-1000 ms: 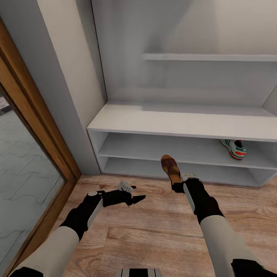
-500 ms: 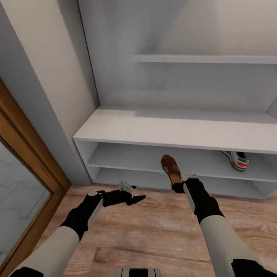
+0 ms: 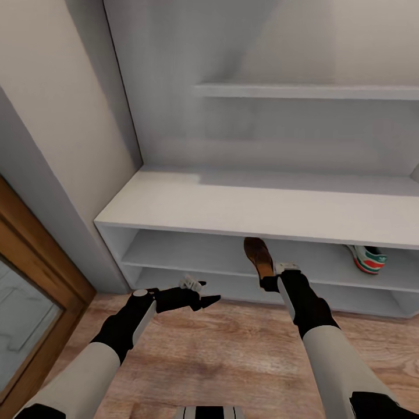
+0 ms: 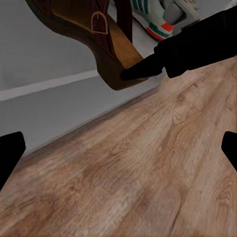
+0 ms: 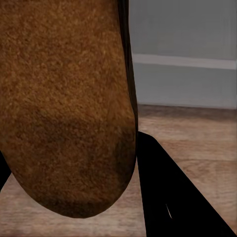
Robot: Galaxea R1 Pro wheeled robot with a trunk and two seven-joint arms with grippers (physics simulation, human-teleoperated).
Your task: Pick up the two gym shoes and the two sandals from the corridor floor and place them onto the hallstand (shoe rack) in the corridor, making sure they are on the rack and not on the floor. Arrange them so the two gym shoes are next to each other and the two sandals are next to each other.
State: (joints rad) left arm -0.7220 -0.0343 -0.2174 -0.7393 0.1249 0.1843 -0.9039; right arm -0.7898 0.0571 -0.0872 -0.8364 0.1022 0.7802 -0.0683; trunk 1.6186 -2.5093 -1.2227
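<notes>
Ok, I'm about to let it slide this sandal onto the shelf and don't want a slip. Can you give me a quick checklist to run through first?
1. Right hand shut on the sandal: ok, pinched at one end.
2. Sandal off the corridor floor: ok, it is held up in front of the rack.
3. Sandal level with the upper shoe shelf opening: ok, its far end overlaps that opening below the bench top.
4. Free space ahead on that shelf: ok, the gym shoe sits well to the right.
5. Left hand out of the way: ok, open and holding nothing.
6. The second sandal's place: cannot tell.
</notes>
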